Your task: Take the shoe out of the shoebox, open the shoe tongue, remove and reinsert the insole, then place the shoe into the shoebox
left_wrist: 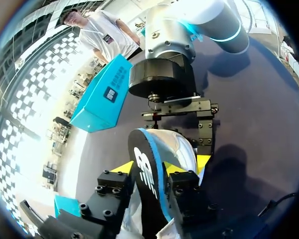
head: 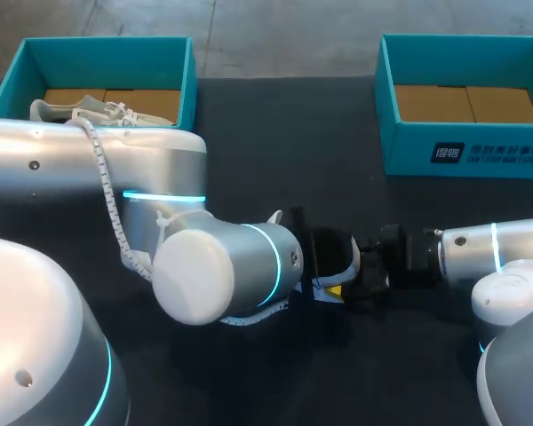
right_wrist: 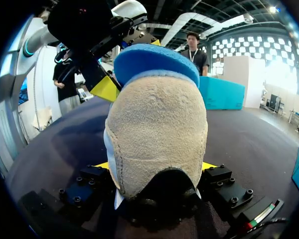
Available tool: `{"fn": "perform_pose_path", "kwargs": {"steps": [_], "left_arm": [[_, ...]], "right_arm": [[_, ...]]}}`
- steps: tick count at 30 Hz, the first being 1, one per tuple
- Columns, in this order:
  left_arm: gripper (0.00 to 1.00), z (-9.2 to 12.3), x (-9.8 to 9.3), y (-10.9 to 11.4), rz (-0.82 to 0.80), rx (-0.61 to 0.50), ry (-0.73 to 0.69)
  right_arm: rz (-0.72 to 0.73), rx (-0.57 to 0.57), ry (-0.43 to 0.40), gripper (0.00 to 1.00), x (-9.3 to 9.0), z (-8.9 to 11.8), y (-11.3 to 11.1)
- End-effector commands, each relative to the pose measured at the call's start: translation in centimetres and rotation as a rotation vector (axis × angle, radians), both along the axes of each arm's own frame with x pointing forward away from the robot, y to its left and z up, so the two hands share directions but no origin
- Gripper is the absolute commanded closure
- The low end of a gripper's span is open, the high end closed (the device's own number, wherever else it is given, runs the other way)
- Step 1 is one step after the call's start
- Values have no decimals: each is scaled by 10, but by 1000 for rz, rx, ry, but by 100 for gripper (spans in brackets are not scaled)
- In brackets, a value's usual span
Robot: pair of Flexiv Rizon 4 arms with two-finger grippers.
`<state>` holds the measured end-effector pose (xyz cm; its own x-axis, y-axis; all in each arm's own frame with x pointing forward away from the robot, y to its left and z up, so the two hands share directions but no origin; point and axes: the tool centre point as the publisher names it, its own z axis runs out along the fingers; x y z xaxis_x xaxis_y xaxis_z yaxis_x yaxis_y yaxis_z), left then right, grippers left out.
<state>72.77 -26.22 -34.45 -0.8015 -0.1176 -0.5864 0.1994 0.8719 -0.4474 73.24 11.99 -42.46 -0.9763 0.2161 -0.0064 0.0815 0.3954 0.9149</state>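
A shoe [head: 342, 259] with a beige suede heel, white upper and black, blue-edged insole hangs above the black table between both grippers. My left gripper [head: 324, 277] comes in from the left. In the left wrist view its yellow fingertips [left_wrist: 122, 167] press the insole of the shoe [left_wrist: 164, 149] from two sides, so the left gripper [left_wrist: 148, 168] is shut on it. My right gripper [head: 373, 266] comes from the right. In the right wrist view the right gripper [right_wrist: 156, 165] stands wide, with its fingers against both sides of the heel of the shoe [right_wrist: 157, 129].
A teal shoebox [head: 188, 80] at the back left holds a second pale shoe [head: 98, 111], partly hidden by my left arm. Another teal shoebox [head: 466, 146] at the back right shows only its cardboard floor. My left arm's bulky elbow [head: 204, 275] fills the front left.
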Motion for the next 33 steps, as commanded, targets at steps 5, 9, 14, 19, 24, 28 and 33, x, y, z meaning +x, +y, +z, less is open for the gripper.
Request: {"fn": "perform_pose_path", "kwargs": {"steps": [5,9,14,19,24,28,33], "left_arm": [[95,-2,0,-1,10,-3,-2],[100,0,-1,1,13,-7,-3],[100,4,-4,3,7,-21,-6],[100,14,-10,4,-13,-48,5],[100,28,-15,3,-44,-94,29],[100,40,-18,2,-57,-127,46],[100,55,-22,3,-70,-160,62]], "right_arm": [[-1,-4,1,100,-1,0,1],[-1,-4,1,100,-1,0,1],[-1,-4,1,100,-1,0,1],[-1,-4,1,100,-1,0,1],[-1,-4,1,100,-1,0,1],[-1,-4,1,100,-1,0,1],[-1,-4,1,100,-1,0,1]]}}
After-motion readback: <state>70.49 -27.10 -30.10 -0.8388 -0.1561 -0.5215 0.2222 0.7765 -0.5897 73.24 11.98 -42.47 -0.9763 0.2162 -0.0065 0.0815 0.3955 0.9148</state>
